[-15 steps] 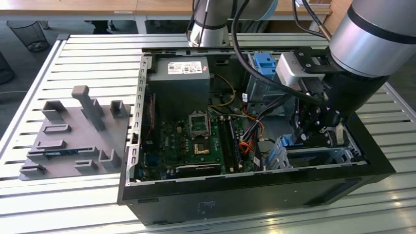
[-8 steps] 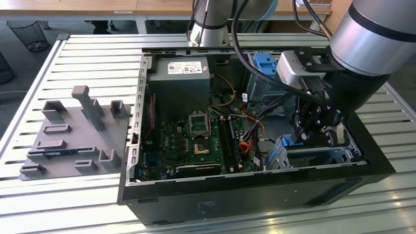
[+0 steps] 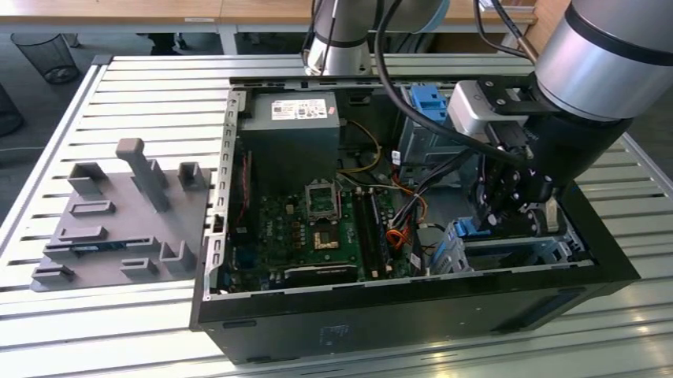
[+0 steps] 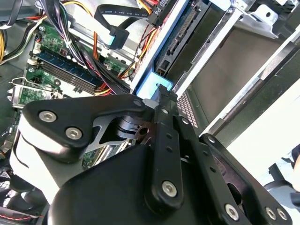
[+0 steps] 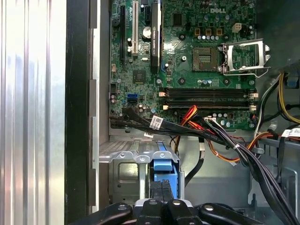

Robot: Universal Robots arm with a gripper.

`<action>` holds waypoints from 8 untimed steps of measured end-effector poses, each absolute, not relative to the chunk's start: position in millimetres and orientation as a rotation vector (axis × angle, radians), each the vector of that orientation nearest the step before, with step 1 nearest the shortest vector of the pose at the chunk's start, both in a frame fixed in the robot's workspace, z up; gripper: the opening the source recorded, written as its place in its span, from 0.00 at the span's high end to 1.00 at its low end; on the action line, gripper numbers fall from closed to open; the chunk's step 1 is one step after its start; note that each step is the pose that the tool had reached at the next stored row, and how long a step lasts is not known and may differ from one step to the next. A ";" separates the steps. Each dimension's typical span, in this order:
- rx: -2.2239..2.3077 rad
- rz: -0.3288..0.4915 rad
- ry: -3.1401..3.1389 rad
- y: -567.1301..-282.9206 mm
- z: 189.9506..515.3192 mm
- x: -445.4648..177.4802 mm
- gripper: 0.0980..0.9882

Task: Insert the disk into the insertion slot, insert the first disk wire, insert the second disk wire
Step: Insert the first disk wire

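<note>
One gripper, fingers together, meets the disk; its length runs into the insertion slot.

Green motherboard; orange, red and black wires beside it. Near it, the disk has a bright blue frame, the insertion slot is silver, seemingly perforated, and the gripper is black.

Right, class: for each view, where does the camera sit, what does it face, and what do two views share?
Exterior view: off the arm, looking down into the open computer case; arm and gripper at the exterior view's right.
First wrist view: on the wrist, facing the motherboard; gripper at the disk, on its blue frame.
Second wrist view: on the wrist, behind the gripper, facing the insertion slot.
Both wrist views share the disk and gripper.
</note>
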State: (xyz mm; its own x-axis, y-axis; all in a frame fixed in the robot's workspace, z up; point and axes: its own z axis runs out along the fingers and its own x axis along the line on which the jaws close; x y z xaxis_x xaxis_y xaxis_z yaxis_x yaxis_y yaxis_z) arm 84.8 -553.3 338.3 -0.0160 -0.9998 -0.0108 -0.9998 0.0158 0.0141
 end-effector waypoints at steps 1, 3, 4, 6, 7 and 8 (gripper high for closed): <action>2.202 -0.028 -2.237 -553.3 338.6 84.8 0.99; 2.202 -0.028 -2.237 -553.3 338.8 84.8 0.99; 2.202 -0.028 -2.237 -553.3 338.9 85.1 0.99; 2.202 -0.028 -2.237 -553.4 339.0 87.1 0.99; 2.202 -0.028 -2.237 -553.3 339.0 88.3 0.99; 2.202 -0.028 -2.238 -553.3 338.9 89.6 0.99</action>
State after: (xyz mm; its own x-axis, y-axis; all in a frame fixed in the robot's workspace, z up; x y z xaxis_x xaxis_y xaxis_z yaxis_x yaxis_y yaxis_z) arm 89.6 -553.3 338.9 -0.0159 -0.9998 -0.0113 -0.9998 0.0158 0.0141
